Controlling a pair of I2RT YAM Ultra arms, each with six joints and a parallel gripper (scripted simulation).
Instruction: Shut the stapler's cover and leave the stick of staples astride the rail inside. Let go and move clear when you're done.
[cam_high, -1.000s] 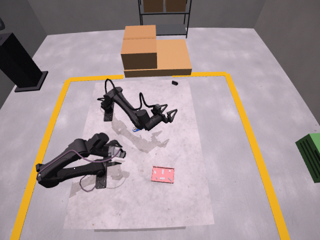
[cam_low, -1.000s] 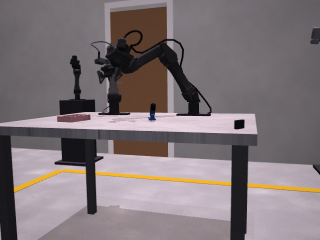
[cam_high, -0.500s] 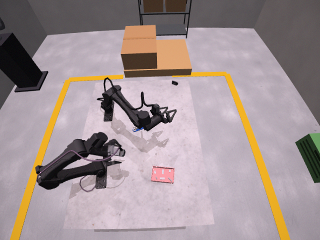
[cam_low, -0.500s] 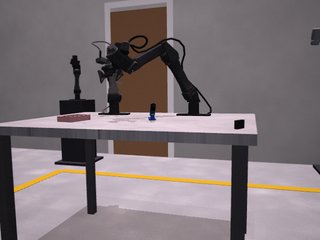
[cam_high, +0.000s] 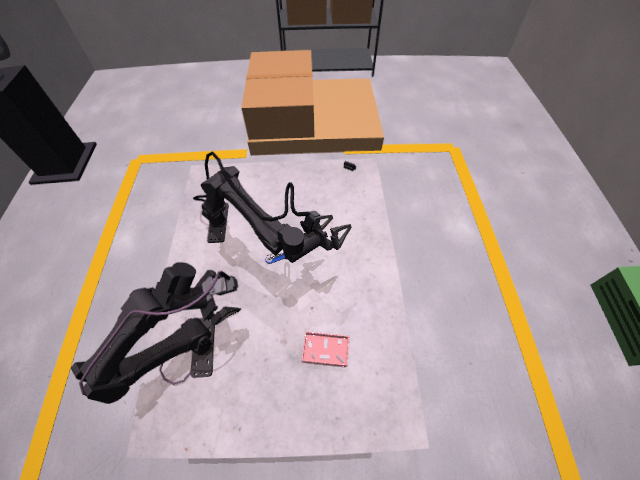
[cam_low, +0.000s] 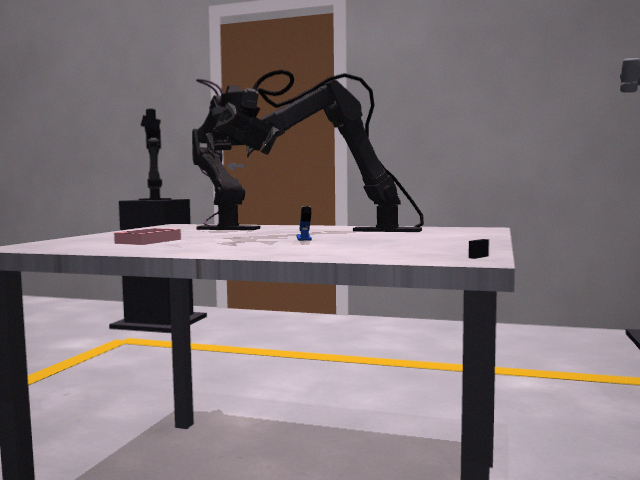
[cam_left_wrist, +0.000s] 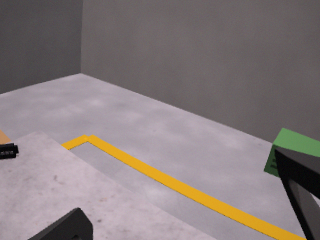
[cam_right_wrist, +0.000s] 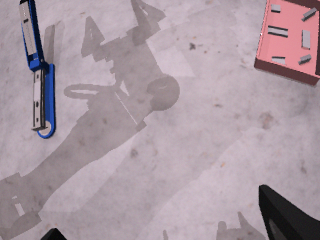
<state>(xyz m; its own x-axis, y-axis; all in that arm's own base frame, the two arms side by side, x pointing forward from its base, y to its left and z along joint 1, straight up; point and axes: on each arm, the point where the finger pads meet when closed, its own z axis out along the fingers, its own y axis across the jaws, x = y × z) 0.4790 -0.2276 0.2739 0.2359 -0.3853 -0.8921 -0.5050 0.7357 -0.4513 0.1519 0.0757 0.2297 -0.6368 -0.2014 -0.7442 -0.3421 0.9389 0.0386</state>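
The blue stapler (cam_right_wrist: 35, 67) lies on the table with its cover swung open, and its silver rail (cam_right_wrist: 40, 102) is bare to view. It also shows in the top view (cam_high: 273, 258), partly under the left arm, and in the exterior view (cam_low: 305, 223) with the cover upright. A pink tray (cam_right_wrist: 288, 35) holds several grey staple sticks. My left gripper (cam_high: 333, 229) is open and empty, raised and pointing out past the table; its fingers frame the left wrist view (cam_left_wrist: 180, 227). My right gripper (cam_high: 230, 298) is open and empty, high above the table, looking down.
The pink tray (cam_high: 325, 349) (cam_low: 147, 235) sits toward the near side of the table. A small black block (cam_high: 350, 165) (cam_low: 478, 248) stands near a table corner. Cardboard boxes (cam_high: 310, 103) and a green crate (cam_high: 622, 312) are on the floor beyond the table.
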